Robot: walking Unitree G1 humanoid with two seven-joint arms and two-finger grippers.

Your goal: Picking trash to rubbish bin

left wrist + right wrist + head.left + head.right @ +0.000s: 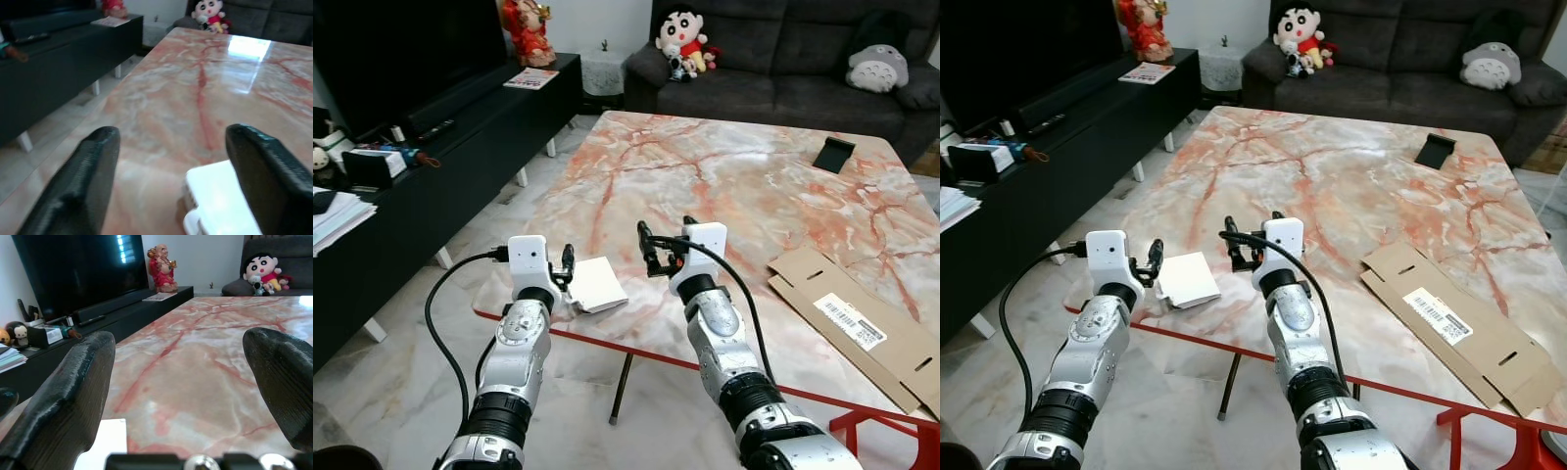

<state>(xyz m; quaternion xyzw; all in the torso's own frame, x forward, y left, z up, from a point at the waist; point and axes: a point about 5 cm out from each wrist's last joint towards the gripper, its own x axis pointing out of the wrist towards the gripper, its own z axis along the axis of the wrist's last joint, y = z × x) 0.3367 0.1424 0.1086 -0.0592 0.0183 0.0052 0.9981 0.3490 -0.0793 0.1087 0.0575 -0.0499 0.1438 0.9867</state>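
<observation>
**Left gripper closing in on the paper**

The marble table (754,186) is filling mid-frame, a sofa (783,69) sitting upper right, a TV bench (440,147) running upper left, cardboard (857,323) lying lower right. The white paper (597,284) is lying at the table's near-left edge. The left gripper (568,266) is hovering spread beside it, one finger (266,176) overlapping it. The right gripper (654,251) is hovering released nearby. The flat paper is probably risking sliding off the edge if nudged.

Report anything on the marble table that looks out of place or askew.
A flattened cardboard box lies askew at the table's right edge, one end overhanging. A white paper piece sits at the near edge by the open left gripper.
</observation>
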